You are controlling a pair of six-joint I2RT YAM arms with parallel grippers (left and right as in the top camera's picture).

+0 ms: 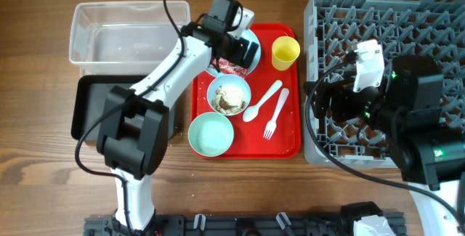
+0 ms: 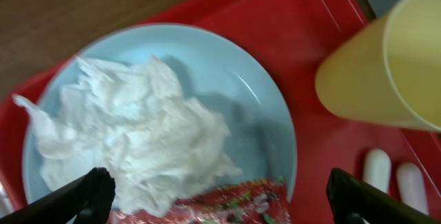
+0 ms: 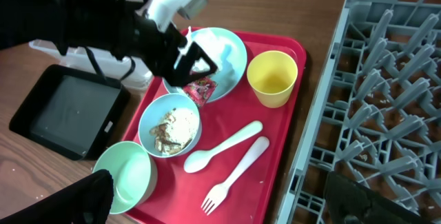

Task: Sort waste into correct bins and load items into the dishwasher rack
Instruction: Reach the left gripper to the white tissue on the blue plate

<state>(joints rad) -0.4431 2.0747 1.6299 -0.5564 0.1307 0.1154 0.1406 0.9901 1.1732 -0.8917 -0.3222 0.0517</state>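
My left gripper point(image 1: 245, 47) hangs open over the pale blue plate point(image 2: 248, 100) at the back of the red tray point(image 1: 287, 138). On the plate lie a crumpled white napkin point(image 2: 138, 138) and a red shiny wrapper point(image 2: 238, 207), both between my open fingers point(image 2: 220, 196). A bowl of food scraps point(image 1: 229, 94), an empty mint bowl point(image 1: 211, 134), a white spoon point(image 1: 261, 102), a white fork point(image 1: 275, 114) and a yellow cup point(image 1: 285, 52) sit on the tray. My right gripper point(image 3: 220, 203) is open and empty, at the left edge of the grey dishwasher rack point(image 1: 429, 18).
A clear plastic tub point(image 1: 123, 33) stands at the back left with a black tray point(image 1: 91, 109) in front of it. The left arm point(image 1: 156, 83) reaches across the black tray.
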